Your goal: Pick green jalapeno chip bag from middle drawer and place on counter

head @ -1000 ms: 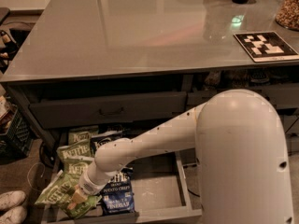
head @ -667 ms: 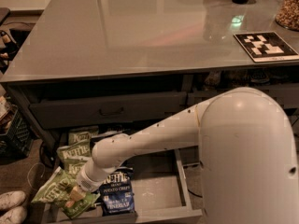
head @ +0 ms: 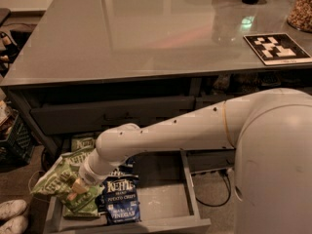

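My gripper (head: 74, 193) reaches down into the open middle drawer (head: 161, 199) at the lower left. It is shut on the green jalapeno chip bag (head: 51, 179), a light green crinkly Kettle bag that is tilted and sticks out over the drawer's left side. The fingers are partly buried in the bag. More green bags lie under it (head: 83, 207) and at the drawer's back (head: 83, 143). The glossy grey counter (head: 146, 28) spreads above the drawers.
A dark blue Kettle bag (head: 121, 199) lies in the drawer just right of my gripper. A closed drawer front (head: 112, 116) sits above. A black-and-white patterned board (head: 277, 48) and a jar (head: 300, 9) stand at the counter's right. Shoes (head: 12, 216) and a crate (head: 12, 135) are on the floor left.
My gripper stays on the green bag. The bag has shifted a little upward and leftward with the wrist, and its left end now rides higher over the drawer's side.
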`<act>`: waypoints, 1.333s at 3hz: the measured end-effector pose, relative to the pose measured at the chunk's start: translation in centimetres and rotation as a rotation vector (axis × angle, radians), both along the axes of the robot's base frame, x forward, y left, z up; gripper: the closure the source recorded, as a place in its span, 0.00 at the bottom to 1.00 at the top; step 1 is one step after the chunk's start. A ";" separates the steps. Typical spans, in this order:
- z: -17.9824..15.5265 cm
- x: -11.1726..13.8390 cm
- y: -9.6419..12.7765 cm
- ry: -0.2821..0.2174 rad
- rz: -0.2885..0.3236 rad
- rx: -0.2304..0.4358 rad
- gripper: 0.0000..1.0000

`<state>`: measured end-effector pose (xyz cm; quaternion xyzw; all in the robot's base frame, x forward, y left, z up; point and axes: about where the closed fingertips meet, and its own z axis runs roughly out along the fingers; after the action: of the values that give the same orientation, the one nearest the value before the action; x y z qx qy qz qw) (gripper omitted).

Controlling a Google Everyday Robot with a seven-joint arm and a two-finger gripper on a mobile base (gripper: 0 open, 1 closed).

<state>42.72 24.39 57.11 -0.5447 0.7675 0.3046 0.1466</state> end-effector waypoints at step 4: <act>11.4 0.0 -1.1 -0.165 -0.046 -0.023 1.00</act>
<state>42.74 23.32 68.53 -0.5519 0.7685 0.2463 0.2102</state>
